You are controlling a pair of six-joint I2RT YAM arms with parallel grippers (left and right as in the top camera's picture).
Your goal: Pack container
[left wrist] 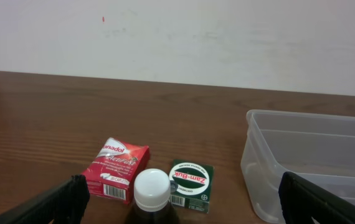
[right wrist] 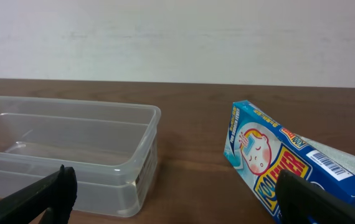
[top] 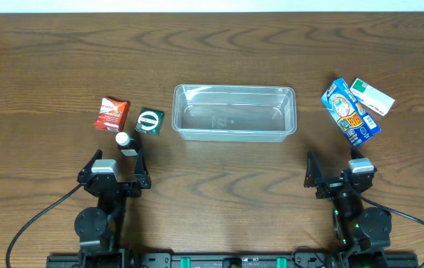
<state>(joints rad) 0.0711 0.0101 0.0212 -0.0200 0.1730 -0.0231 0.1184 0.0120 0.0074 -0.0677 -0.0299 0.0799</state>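
Overhead, the clear container [top: 234,88] sits empty mid-table, so packing has not begun. The left gripper [top: 118,167] and right gripper [top: 336,167] gape wide, holding nothing. The white-capped bottle [top: 125,141] seems just ahead of the left gripper; advancing and closing on it looks the likely first pick.

Container [top: 234,136] mid-table; Panadol packet [top: 112,114], Zam-Buk packet [top: 150,120], bottle [top: 126,141] left; boxes [top: 351,112] right.

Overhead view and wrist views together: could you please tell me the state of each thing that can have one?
container: upright, lidless, empty.
bottle: upright, white cap on.
red box: closed, lying flat.
green box: closed, lying flat.
blue box: closed, leaning on the white box.
white box: lying flat, partly under the blue box.
left gripper: open.
right gripper: open.
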